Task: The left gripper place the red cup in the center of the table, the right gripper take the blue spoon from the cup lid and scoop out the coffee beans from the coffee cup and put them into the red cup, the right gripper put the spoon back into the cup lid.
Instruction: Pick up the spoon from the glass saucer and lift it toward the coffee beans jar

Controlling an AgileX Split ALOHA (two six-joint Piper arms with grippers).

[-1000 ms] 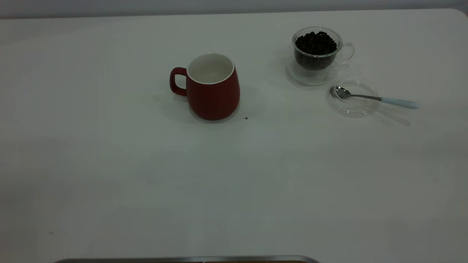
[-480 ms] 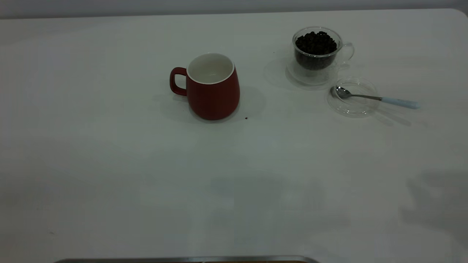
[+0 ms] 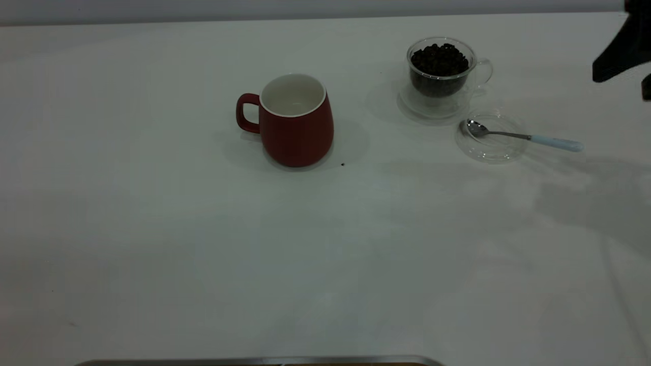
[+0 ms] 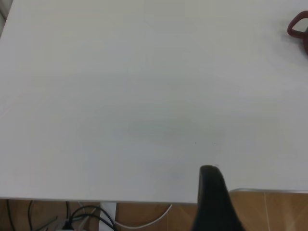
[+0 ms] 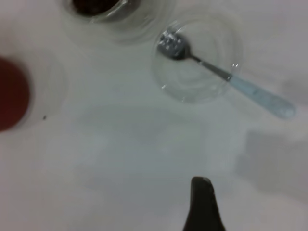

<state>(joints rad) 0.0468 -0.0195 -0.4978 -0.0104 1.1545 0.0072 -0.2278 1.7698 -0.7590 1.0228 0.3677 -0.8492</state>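
Observation:
The red cup (image 3: 297,132) stands upright and empty near the middle of the table (image 3: 325,254), handle to the left; its edge shows in the right wrist view (image 5: 12,94). The coffee cup (image 3: 441,86), full of coffee beans (image 3: 440,57), stands at the back right. Beside it lies the cup lid (image 3: 501,151), with the blue spoon (image 3: 524,136) resting bowl-in, handle pointing right. The right gripper (image 3: 613,58) hangs high at the right edge, above and right of the spoon (image 5: 226,77) and lid (image 5: 197,89). The left gripper (image 4: 211,192) is parked over the table's front edge, far from the red cup (image 4: 298,26).
One loose bean (image 3: 342,164) lies on the table just right of the red cup's base. A grey metal edge (image 3: 254,362) runs along the bottom of the exterior view. The table's near half is bare white surface.
The right gripper has come into the exterior view at the upper right, and its shadow has spread over the table's right side. The cups, lid and spoon have not moved.

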